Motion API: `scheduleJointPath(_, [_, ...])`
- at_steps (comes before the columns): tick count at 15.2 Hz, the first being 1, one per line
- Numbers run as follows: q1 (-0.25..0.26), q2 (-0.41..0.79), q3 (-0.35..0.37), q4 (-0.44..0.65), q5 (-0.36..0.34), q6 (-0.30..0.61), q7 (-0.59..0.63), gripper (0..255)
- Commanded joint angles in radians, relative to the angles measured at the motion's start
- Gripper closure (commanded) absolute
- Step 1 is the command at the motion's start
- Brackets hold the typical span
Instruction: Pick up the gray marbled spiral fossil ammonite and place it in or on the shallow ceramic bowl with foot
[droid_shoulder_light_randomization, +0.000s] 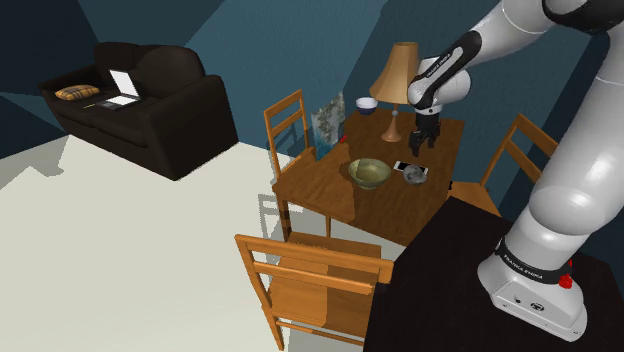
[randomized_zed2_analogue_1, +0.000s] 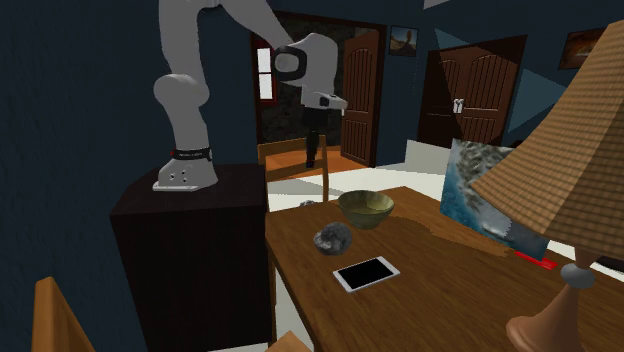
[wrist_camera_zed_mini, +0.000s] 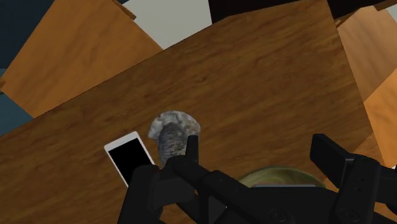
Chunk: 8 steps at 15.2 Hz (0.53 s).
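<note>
Item 1. My gripper (wrist_camera_zed_mini: 257, 145): black, hanging above the wooden surface (droid_shoulder_light_randomization: 330, 185). Fingers (wrist_camera_zed_mini: 191, 149) stand wide apart with nothing between them. In the second exterior view they are dark against a doorway and hard to make out.

Item 2. Ammonite (wrist_camera_zed_mini: 172, 130): grey, mottled, lying on the surface, apart from my fingers. In the shoulder view it sits just right of the phone (droid_shoulder_light_randomization: 404, 167), and its spiral cannot be made out there.

Item 3. Phone: white frame, black screen, flat on the surface. The lower end is covered by my hand in the wrist view.

Item 4. Footed bowl (randomized_zed2_analogue_1: 366, 208): olive-green, upright. In the second exterior view it stands farther off than the ammonite and near it. My hand largely hides it in the wrist view.

Item 5. Lamp (droid_shoulder_light_randomization: 400, 85): at the surface's far edge, cut off in the second exterior view.
</note>
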Motion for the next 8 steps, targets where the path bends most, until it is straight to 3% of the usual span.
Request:
scheduleJointPath(1, [-0.014, 0.093, -0.001, 0.046, 0.054, 0.044, -0.047, 0])
scheduleJointPath(8, [-0.118, 0.379, 0.05, 0.245, 0.21, 0.123, -0.185, 0])
